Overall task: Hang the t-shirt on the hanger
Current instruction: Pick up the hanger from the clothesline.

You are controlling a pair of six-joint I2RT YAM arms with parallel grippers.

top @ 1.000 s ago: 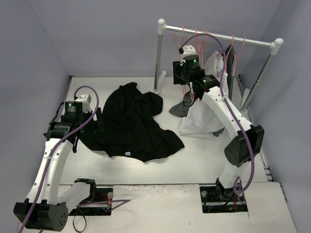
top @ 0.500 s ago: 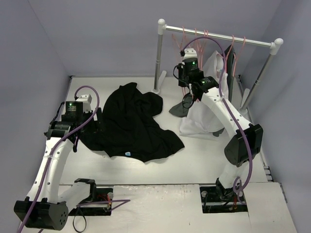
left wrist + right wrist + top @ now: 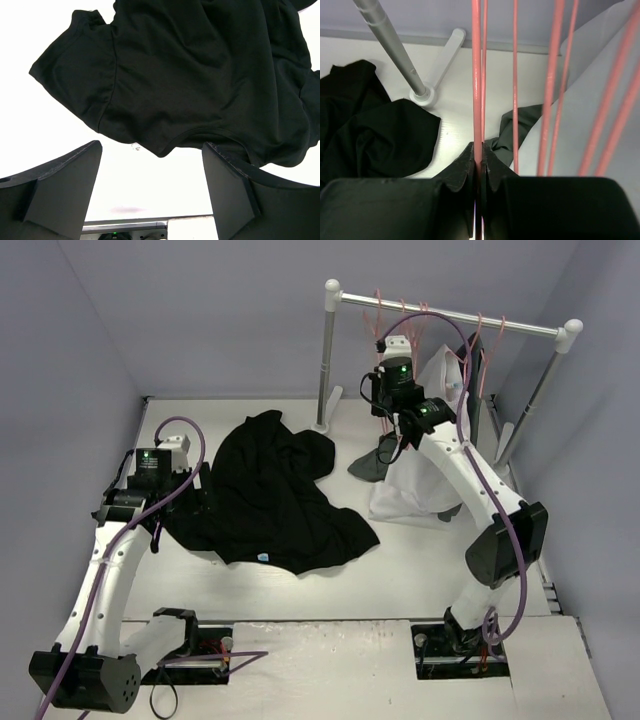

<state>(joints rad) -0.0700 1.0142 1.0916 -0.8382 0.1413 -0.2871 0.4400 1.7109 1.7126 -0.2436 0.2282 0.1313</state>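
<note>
The black t-shirt (image 3: pixel 270 490) lies crumpled on the white table, left of centre; it also fills the top of the left wrist view (image 3: pixel 200 75). My left gripper (image 3: pixel 152 195) is open and empty, well above the shirt's left edge (image 3: pixel 170 502). The pink wire hanger (image 3: pixel 477 75) hangs at the left end of the rail (image 3: pixel 380 315). My right gripper (image 3: pixel 480 155) is shut on one of its wires, up by the rail (image 3: pixel 392 355).
A grey rack (image 3: pixel 450 316) on two posts stands at the back right with several more pink hangers (image 3: pixel 480 340). A white garment (image 3: pixel 425 460) hangs from it, and a small dark grey-green garment (image 3: pixel 372 462) lies at its foot. The rack's left post (image 3: pixel 390 47) stands near the black shirt.
My right gripper has closed by the rail with the hanger wire between its fingers. The left arm and the t-shirt have not moved.
</note>
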